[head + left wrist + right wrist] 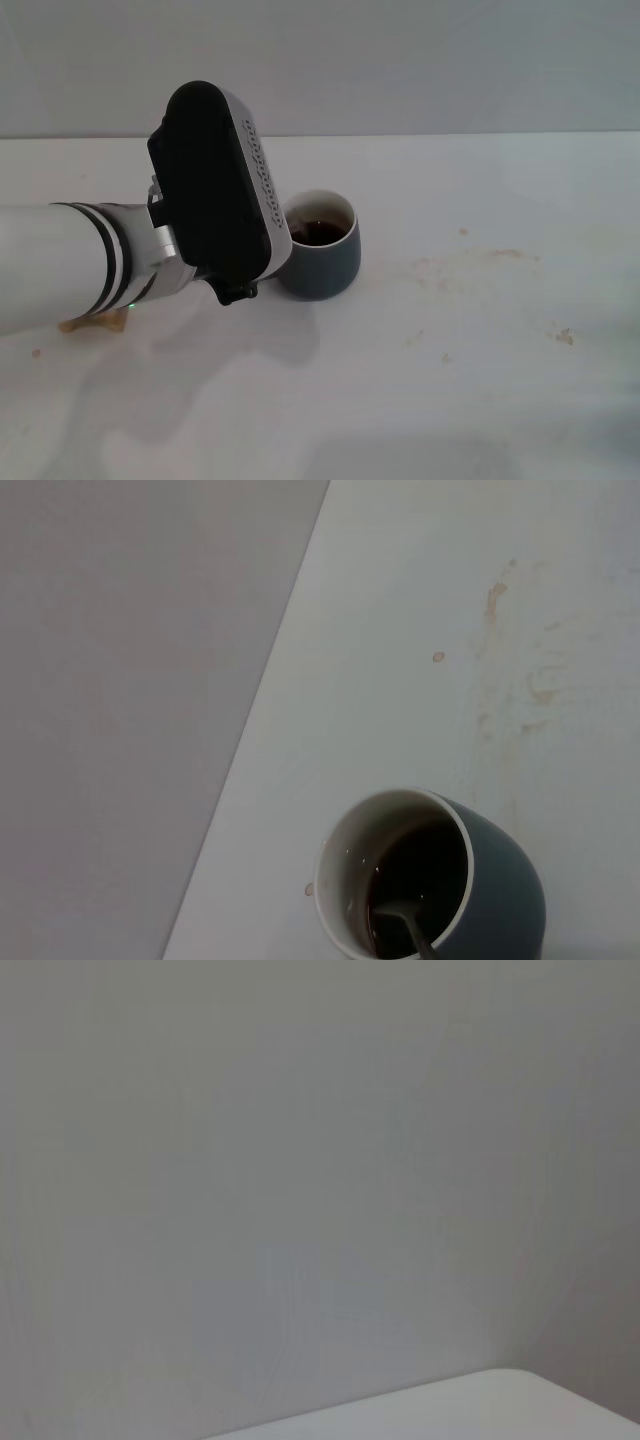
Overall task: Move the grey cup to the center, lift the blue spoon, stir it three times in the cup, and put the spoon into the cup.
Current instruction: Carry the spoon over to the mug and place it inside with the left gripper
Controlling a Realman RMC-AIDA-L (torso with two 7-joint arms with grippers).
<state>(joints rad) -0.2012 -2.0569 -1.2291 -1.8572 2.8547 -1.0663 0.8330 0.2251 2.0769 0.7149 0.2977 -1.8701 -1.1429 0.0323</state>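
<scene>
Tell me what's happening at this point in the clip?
The left arm reaches in over the white table, its gripper right beside the grey cup, which holds dark liquid. In the left wrist view the metal bowl of the blue spoon sits in that liquid, so this looks like the stirring or placing stage. The right arm is out of the head view, parked elsewhere.

Matt ceramic grey cup [322, 258], glossy white inside; metal blue spoon [405, 925] neck.
</scene>
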